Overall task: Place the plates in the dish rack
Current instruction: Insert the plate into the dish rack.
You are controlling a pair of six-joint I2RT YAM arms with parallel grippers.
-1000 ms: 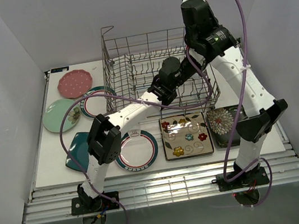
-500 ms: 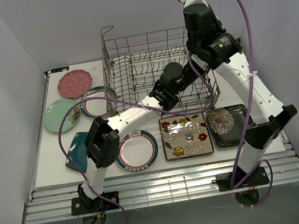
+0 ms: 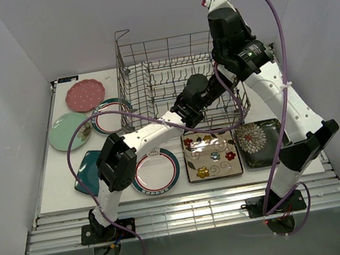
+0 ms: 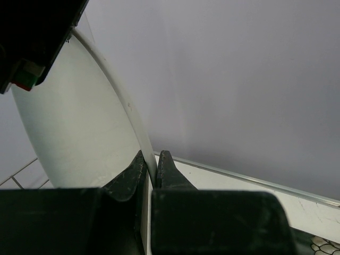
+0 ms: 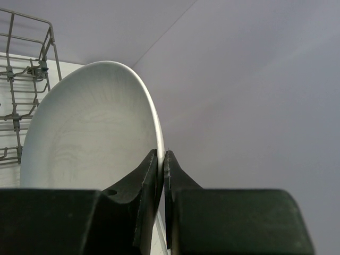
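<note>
The left gripper (image 4: 150, 169) and right gripper (image 5: 161, 166) are each pinching the white plate (image 5: 90, 133) beside the rack (image 5: 26, 69) wires. Since a second ago, the right elbow (image 3: 308, 144) is sitting farther out.

White arms (image 3: 148, 131), black joints (image 3: 117, 162), black fingers (image 5: 144, 178), purple cables (image 3: 280, 26)

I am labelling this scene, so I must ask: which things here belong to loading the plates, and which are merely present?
Belong to the job:
dish rack; white oval plate, pinched at its rim by left gripper and right gripper; pink dotted plate; mint green plate; two rimmed round plates; teal square plate; two floral square plates.

Merely present:
purple cables; white tabletop.
</note>
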